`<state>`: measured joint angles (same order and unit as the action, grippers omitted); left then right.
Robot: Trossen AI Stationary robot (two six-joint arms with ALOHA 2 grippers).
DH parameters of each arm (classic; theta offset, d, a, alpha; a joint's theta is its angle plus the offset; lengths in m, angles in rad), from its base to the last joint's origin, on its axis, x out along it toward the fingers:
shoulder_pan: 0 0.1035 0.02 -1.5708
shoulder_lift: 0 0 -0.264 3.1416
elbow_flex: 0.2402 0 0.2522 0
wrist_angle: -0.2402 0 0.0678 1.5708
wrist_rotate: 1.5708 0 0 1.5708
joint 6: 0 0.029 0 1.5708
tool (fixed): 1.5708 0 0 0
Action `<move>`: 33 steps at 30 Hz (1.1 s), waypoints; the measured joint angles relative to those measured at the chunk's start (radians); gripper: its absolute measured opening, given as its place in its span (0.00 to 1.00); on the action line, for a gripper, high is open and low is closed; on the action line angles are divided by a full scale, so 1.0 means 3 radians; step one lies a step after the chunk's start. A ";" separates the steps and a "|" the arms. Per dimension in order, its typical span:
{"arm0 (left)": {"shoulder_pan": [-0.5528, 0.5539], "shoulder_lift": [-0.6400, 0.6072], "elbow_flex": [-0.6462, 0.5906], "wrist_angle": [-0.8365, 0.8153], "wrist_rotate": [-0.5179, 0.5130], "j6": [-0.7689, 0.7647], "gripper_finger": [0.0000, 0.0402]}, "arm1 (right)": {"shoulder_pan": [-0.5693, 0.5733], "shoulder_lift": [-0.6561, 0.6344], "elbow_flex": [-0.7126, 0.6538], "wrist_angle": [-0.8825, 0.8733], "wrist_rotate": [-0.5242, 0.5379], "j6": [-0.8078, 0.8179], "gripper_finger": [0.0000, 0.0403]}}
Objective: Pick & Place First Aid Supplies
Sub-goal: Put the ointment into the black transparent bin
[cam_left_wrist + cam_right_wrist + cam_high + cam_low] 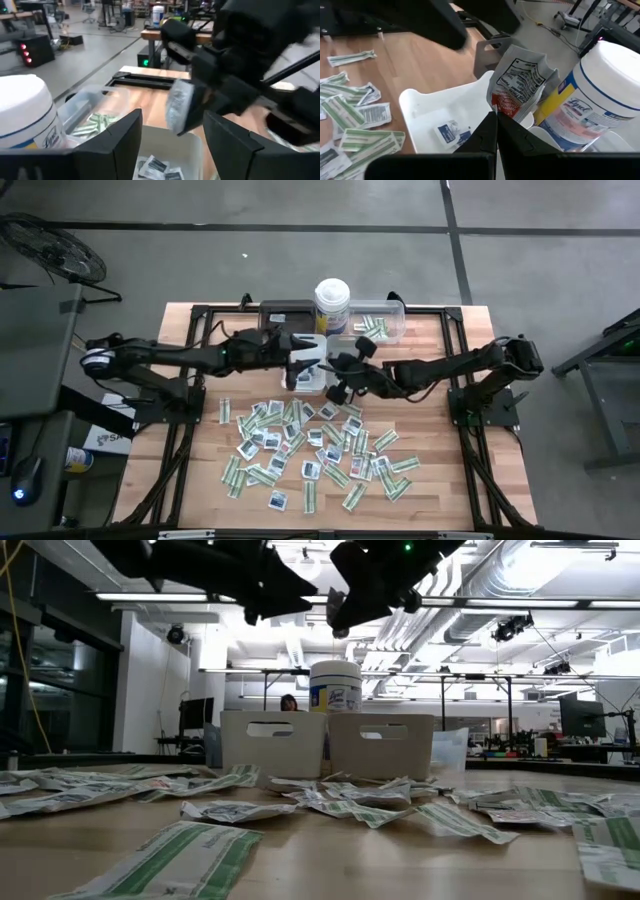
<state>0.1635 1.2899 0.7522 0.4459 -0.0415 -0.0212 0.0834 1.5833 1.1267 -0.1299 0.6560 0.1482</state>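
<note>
Many first aid supplies point(310, 445), white sachets and green-and-white strips, lie flat on the wooden table. My right gripper point(496, 117) is shut on one white sachet with black print and a red mark point(517, 80), above a white tray point(425, 112) that holds a sachet point(451, 134). My left gripper point(172, 145) is open beside it. Its fingers stand just short of that sachet point(179, 105) without touching it. In the high view the two grippers point(300, 368) point(342, 375) meet over the tray. My right gripper pinches the sachet's lower edge point(501, 107) between its two fingers, coming from the table's right and slanting down. The crumpled sachet stands up beyond the fingertips, clear of the white tray below.
A tall white canister point(331, 305) stands at the far edge. Beside it is a clear tray point(385, 325) with green strips, and a dark tray point(285, 313) lies to its left. A matching white tray point(490, 55) stands next to the white one.
</note>
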 joint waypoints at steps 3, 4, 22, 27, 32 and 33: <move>0.0000 0.0122 0.0084 0.0006 -0.0063 -0.0007 0.52 | 0.0000 0.0000 0.0000 0.0011 -0.0001 0.0000 0.00; 0.0000 0.0169 0.0110 0.0019 -0.0082 -0.0021 0.52 | 0.0000 0.0000 0.0000 0.0025 -0.0001 0.0000 0.00; 0.0000 0.0588 0.0497 -0.0039 0.0091 -0.0063 0.52 | 0.0000 -0.0003 0.0000 -0.0046 -0.0120 -0.0121 0.00; 0.0000 0.0572 0.0498 -0.0151 0.0044 -0.0205 0.50 | 0.0001 -0.0003 0.0000 -0.0051 -0.0117 -0.0118 0.00; 0.0000 0.0571 0.0497 -0.0256 0.0045 -0.0383 0.38 | 0.0001 -0.0003 0.0000 -0.0055 -0.0126 -0.0123 0.00; -0.0001 0.0571 0.0497 -0.0265 0.0045 -0.0386 0.34 | 0.0001 -0.0003 0.0000 -0.0056 -0.0129 -0.0132 0.00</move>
<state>0.1633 1.4612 0.9012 0.3664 -0.0280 -0.1369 0.0837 1.5826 1.1267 -0.1467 0.6171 0.1085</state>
